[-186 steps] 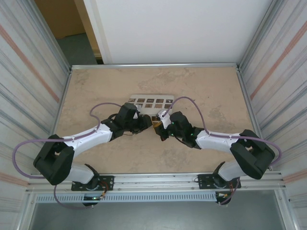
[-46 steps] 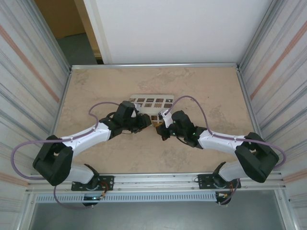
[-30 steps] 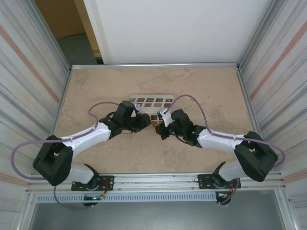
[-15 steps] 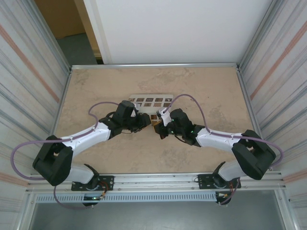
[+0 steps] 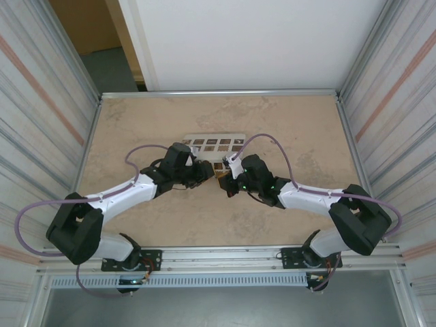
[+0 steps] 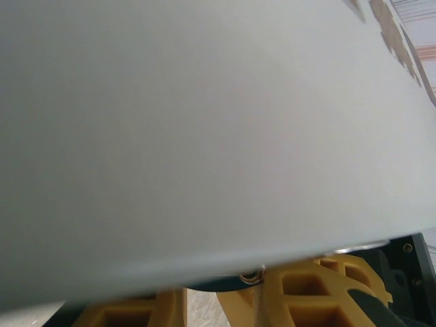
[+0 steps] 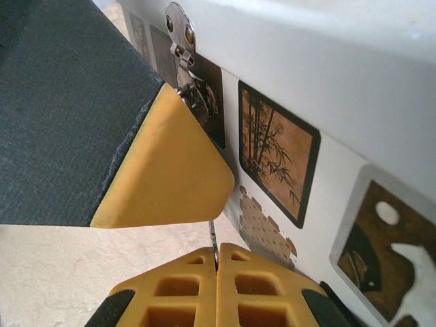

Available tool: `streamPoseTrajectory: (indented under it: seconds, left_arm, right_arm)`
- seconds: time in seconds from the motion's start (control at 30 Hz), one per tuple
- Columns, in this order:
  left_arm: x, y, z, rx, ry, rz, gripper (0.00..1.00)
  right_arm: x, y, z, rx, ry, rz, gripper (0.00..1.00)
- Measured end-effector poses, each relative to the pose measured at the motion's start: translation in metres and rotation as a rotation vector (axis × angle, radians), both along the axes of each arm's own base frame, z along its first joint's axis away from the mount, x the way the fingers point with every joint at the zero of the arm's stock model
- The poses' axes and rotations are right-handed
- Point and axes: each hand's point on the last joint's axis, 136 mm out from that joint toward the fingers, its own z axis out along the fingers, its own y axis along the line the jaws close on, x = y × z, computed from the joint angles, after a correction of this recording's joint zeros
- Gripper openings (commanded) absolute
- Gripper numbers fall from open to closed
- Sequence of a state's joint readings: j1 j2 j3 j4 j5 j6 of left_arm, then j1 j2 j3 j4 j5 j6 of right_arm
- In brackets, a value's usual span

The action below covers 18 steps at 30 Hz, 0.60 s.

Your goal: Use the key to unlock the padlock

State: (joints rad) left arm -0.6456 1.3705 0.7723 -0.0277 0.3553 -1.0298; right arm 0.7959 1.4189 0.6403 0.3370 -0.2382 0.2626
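Both arms reach inward, elbows out, wrists meeting at the white box (image 5: 214,142). Right gripper (image 7: 216,266) is clenched on the key (image 7: 213,238), a thin sliver. Left gripper (image 5: 201,175): grip cannot be told; padlock (image 6: 216,282), a teal sliver, lies between its fingers.

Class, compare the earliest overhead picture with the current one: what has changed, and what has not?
The right pincer rose slightly beside the white box. Nothing was visibly taken or let go. The box stayed put; the left arm barely shifted.
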Motion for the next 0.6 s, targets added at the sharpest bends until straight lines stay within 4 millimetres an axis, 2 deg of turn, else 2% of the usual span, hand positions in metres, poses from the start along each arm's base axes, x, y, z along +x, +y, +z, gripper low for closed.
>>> streamPoseTrajectory:
  seconds: [0.6]
  left_arm:
    - [0.0047, -0.0003, 0.0064, -0.023, 0.001, 0.03, 0.07]
  right_arm:
    - [0.0059, 0.0006, 0.0079, 0.013, -0.071, 0.014, 0.0]
